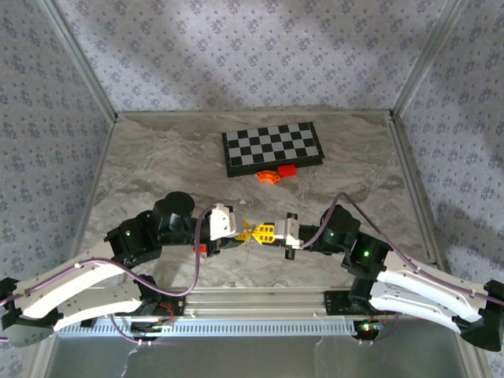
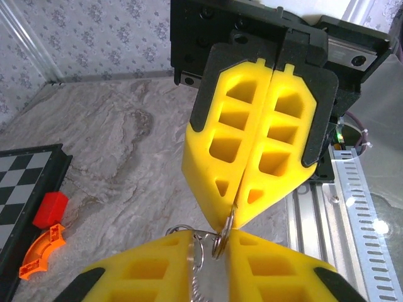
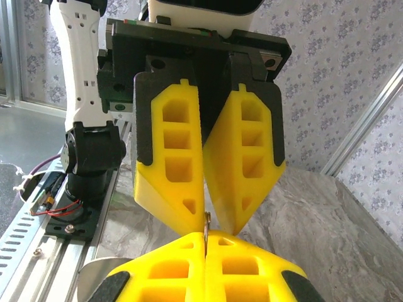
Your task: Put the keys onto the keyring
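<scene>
My two grippers meet tip to tip above the table's near middle, the left gripper (image 1: pixel 250 231) facing the right gripper (image 1: pixel 268 232). In the left wrist view, the silvery keyring (image 2: pixel 222 237) sits between my left gripper (image 2: pixel 209 236) fingers, its beaded chain (image 2: pixel 198 283) trailing back through the gap. The right gripper (image 2: pixel 231 215) is shut on the ring's top edge. In the right wrist view, the right gripper (image 3: pixel 206 237) pinches the thin keyring (image 3: pixel 206 221), with the left gripper (image 3: pixel 211 226) just above. A small red bit (image 1: pixel 202 248) shows under my left wrist; I cannot tell whether it is the key.
A folded chessboard (image 1: pixel 272 148) lies at the back of the table, with an orange curved piece (image 1: pixel 270 176) and a red block (image 1: pixel 287 168) at its near edge. The aluminium rail (image 1: pixel 260 303) runs along the near edge, and patterned walls close three sides.
</scene>
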Controlling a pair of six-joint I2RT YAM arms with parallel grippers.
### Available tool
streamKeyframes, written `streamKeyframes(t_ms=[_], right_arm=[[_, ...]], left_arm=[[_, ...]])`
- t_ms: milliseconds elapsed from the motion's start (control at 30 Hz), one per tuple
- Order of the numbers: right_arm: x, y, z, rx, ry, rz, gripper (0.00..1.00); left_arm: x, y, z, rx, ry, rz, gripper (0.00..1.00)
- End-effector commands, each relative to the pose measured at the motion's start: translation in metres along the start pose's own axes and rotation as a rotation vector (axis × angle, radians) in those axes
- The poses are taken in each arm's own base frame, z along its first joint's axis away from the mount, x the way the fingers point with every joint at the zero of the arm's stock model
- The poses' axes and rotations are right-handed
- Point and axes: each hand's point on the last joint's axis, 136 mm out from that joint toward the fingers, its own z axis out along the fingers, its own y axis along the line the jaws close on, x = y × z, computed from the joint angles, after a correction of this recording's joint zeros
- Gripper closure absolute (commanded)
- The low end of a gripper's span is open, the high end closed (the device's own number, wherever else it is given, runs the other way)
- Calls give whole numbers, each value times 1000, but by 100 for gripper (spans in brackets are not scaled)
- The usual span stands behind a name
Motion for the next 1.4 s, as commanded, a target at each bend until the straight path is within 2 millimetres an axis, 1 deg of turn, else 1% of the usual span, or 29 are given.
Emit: streamKeyframes(t_ms=[0, 233, 433, 533, 567, 667, 700, 767, 833, 900, 1033, 1200, 1367], right_arm=[[-16, -2, 0, 7, -42, -33, 100], [-15, -2, 3, 14, -29, -46, 100], [-16, -2, 4, 14, -22, -50, 100], [-15, -4, 2, 33, -16, -50, 99], [-16, -5, 1, 40, -20, -50, 94], [-17, -8, -2, 64, -31, -31, 72], [-18, -8, -3, 69, -37, -26, 68], [-19, -8, -5, 80, -57, -9, 60], [-21, -9, -8, 87, -75, 3, 58], [-22, -8, -11, 87, -83, 12, 58], [-29, -7, -19, 75, -107, 26, 64], [-36, -2, -24, 23, -136, 49, 64], [-44, -2, -25, 7, -172, 60, 64]], left_arm=[[-3, 2, 0, -17, -20, 16, 85], [-7, 1, 1, -13, -63, 13, 86], [-8, 0, 2, -9, -77, 10, 100], [-12, 3, 1, -27, -98, 6, 100], [-12, 3, 1, -29, -101, 5, 100], [-16, 4, -2, -39, -134, 3, 100], [-18, 4, -4, -43, -151, 3, 100], [-23, 2, -8, -40, -192, 0, 100], [-26, -1, -11, -32, -225, -3, 100], [-31, -5, -15, -11, -259, -1, 100], [-38, -13, -20, 26, -308, 4, 100], [-50, -17, -24, 56, -374, 7, 100], [-53, -18, -23, 65, -391, 11, 100]])
